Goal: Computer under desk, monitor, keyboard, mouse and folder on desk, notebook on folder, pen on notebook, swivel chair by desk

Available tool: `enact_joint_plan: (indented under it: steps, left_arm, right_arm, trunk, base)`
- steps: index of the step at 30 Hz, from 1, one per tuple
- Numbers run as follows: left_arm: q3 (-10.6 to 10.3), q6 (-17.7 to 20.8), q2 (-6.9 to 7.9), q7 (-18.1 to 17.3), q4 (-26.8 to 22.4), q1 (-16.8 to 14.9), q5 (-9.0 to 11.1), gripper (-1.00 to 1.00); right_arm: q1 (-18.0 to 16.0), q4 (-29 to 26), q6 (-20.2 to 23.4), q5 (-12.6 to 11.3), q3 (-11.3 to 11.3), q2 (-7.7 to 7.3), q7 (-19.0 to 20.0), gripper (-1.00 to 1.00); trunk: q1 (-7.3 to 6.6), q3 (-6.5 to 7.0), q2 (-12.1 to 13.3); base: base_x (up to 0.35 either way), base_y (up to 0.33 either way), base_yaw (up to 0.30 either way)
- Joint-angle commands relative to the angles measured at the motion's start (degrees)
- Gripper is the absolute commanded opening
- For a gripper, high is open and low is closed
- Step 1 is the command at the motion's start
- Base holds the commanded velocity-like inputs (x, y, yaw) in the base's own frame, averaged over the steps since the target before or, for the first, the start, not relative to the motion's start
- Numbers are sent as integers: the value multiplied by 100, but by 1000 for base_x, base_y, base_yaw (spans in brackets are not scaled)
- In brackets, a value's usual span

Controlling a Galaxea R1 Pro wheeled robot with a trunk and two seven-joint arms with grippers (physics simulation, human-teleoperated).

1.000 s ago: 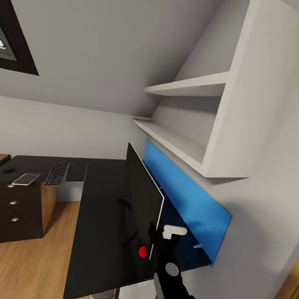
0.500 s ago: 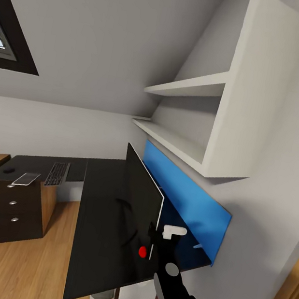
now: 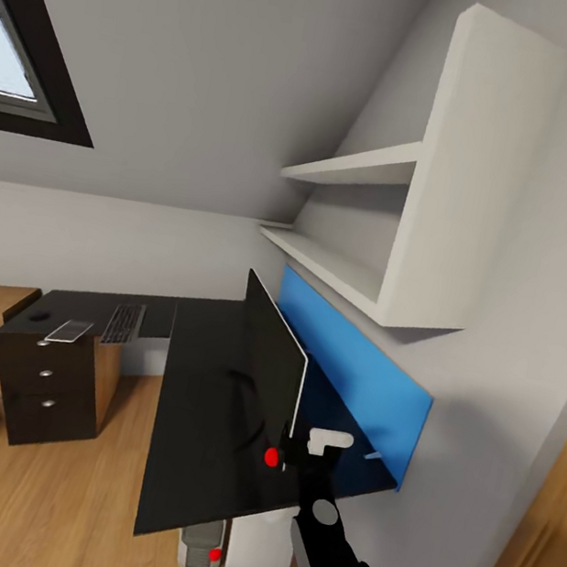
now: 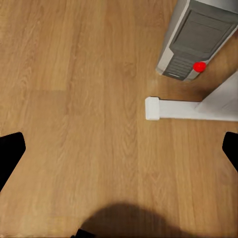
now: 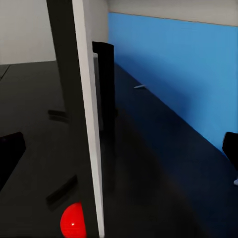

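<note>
From the head view the monitor [image 3: 267,374] stands edge-on upon the black counter [image 3: 195,417], the right gripper [image 3: 295,458] at its near lower corner by the red light. The right wrist view shows those jaws spread wide, straddling the monitor's silver edge without clamping it. The keyboard [image 3: 124,322] lies on the far wing. The left wrist view shows released jaws over wooden floor [image 4: 84,99], beside the computer [image 4: 196,42]

Attic bedroom study around me, sloped ceiling with skylight [image 3: 31,53], my black desk [image 3: 207,400] and monitor [image 3: 268,369], white wall shelves [image 3: 394,238], wooden floor [image 4: 79,99].
</note>
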Motion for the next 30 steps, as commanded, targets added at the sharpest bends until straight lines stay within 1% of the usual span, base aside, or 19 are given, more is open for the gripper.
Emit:
enact_joint_plan:
  steps: [1,11,20,25,30]
  left_arm:
    - [-48,-23,3,49,3,-2,17,100]
    - [-47,-22,3,50,3,-3,19,100]
    - [-48,-16,3,48,3,-2,21,100]
    - [-47,-18,3,50,3,-4,21,100]
    - [-45,-19,3,49,3,-2,22,100]
  right_arm:
    - [-2,3,-13,3,12,-3,-36,100]
    - [-2,7,-20,4,12,-2,-44,100]
    - [-2,85,-49,4,12,-1,-45,100]
    - [-2,134,-208,5,12,3,-45,100]
    - [-2,202,-327,11,13,2,-45,100]
  trunk:
    - [1,-1,-2]
    - [1,-1,-2]
    - [1,-1,-2]
    - [1,-1,-2]
    - [1,-1,-2]
  base:
    - [-21,-195,227]
    - [-7,-181,243]
    - [-11,-126,250]
    - [-119,-91,251]
    - [-213,-86,251]
